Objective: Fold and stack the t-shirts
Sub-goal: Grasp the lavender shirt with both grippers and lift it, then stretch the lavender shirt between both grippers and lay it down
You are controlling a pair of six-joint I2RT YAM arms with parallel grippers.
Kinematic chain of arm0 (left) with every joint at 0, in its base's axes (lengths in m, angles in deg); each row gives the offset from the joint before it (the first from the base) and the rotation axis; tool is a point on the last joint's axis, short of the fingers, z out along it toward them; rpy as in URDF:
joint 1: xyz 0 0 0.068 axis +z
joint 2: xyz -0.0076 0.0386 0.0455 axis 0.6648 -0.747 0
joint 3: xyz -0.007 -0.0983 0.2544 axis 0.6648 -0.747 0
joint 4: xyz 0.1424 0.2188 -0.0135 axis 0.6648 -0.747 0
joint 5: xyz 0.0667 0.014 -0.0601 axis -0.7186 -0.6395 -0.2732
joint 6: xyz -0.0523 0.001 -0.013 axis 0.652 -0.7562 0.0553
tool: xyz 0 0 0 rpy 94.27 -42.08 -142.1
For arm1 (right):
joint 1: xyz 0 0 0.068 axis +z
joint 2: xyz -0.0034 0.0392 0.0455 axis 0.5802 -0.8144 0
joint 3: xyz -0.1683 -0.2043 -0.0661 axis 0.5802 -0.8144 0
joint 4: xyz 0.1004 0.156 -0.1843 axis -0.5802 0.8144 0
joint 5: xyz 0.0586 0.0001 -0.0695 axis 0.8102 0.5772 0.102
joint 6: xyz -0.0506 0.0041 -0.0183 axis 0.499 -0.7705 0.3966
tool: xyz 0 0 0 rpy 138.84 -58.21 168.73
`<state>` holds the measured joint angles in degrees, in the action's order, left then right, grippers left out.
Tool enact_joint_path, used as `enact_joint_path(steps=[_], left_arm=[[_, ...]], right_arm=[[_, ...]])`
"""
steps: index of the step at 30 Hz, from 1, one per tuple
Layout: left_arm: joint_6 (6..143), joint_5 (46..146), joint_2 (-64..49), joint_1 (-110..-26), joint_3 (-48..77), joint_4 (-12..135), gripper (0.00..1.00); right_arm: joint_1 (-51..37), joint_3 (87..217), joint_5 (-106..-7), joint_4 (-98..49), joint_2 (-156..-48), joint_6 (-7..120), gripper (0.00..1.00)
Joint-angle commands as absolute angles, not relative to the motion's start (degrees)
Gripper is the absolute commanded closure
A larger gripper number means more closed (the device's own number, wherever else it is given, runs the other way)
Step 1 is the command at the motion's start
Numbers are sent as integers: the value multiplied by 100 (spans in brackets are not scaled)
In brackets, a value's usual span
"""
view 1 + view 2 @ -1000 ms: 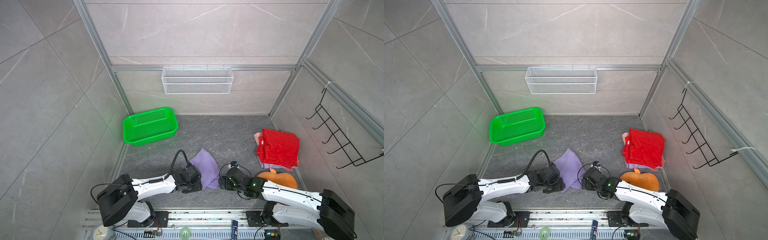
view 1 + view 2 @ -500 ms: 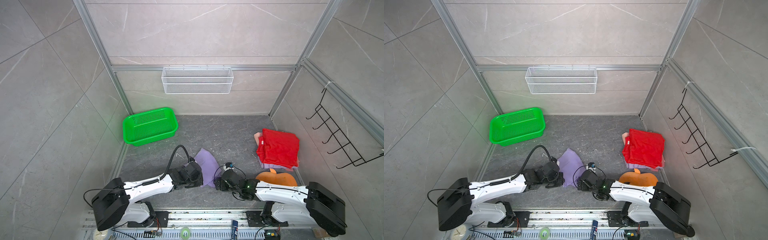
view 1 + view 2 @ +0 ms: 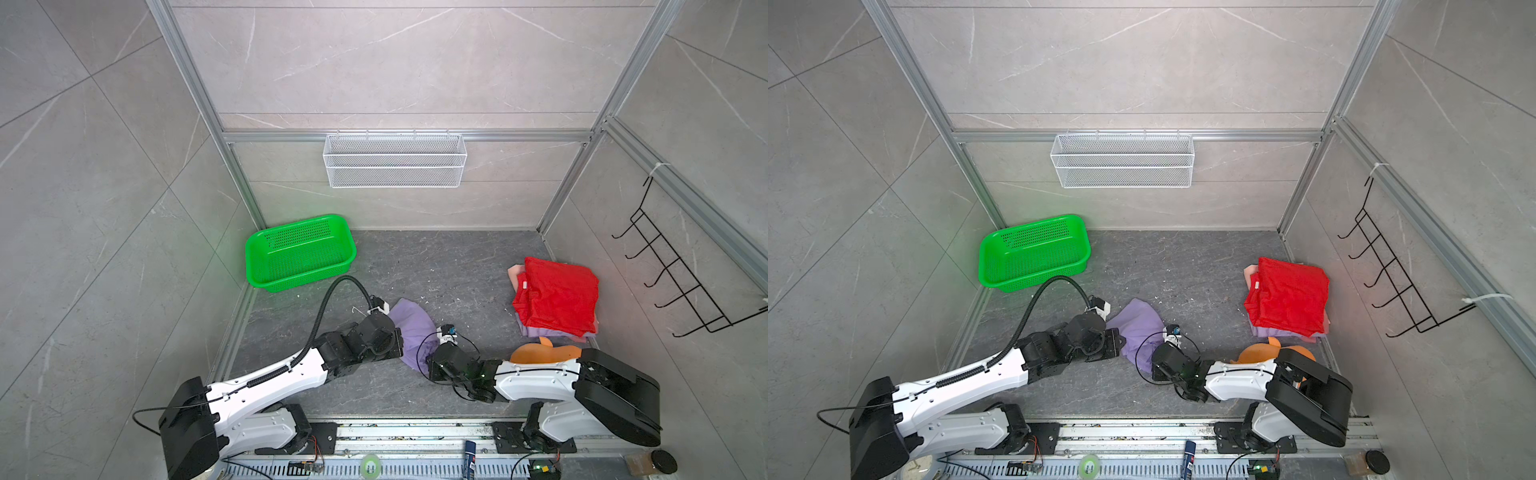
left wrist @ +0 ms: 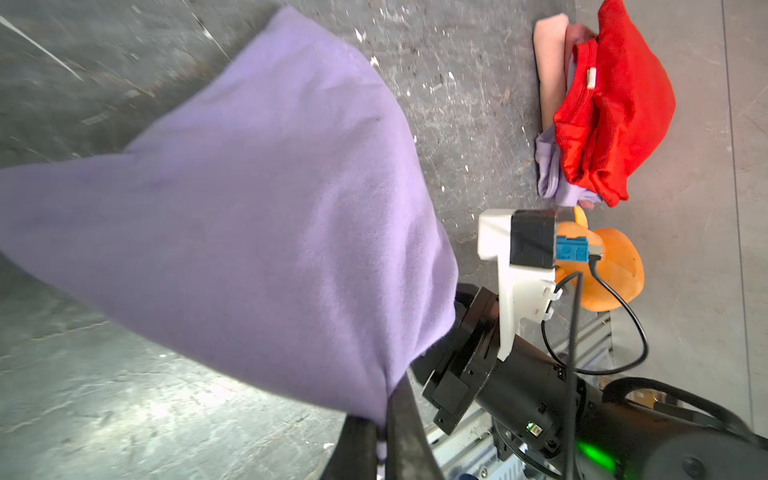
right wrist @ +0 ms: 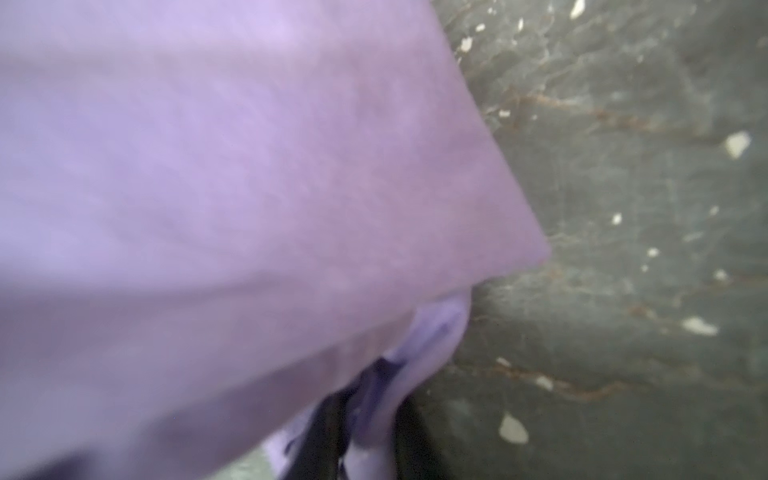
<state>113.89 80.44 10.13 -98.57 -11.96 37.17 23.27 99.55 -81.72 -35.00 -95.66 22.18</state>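
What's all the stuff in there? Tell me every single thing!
loose lavender tee: 1, lavender, middle of floor, between both grippers
red tee: 1, red, right side, topmost
pink tee: 1, pink, under red tee
stacked lavender tee: 1, lavender, under red tee
toy: 1, orange, just in front of those tees
basket: 1, green, back left
wire shelf: 1, white, back wall
hook rack: 1, black, right wall
left arm, right arm: 2, white and black, front
left gripper: 1, black, shut on loose lavender tee
right gripper: 1, black, shut on loose lavender tee
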Motion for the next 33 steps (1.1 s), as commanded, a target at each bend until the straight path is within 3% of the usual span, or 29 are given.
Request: enact_joint_path(steps=[1, 8, 13, 22, 28, 33], left_arm=[[11094, 7483, 1582, -9768, -894, 3209, 100], [10387, 6490, 2833, -9594, -176, 2089, 100], [10032, 6110, 3362, -9590, 163, 1672, 100], [9870, 6052, 3380, -9592, 467, 996, 100], [9908, 6164, 2462, -9455, 342, 1240, 100], [9585, 6612, 1592, -8703, 439, 1462, 100]], right_arm=[[2341, 10068, -8834, -3003, -9276, 2143, 98], [2339, 10969, -10460, -341, -6681, 2682, 100], [2342, 11853, -10914, 1177, -5797, 3027, 100], [2342, 12335, -11114, 1656, -5467, 3213, 100], [2342, 12339, -11328, 1216, -6459, 3247, 100], [2241, 12488, -11715, 626, -7360, 3535, 100]])
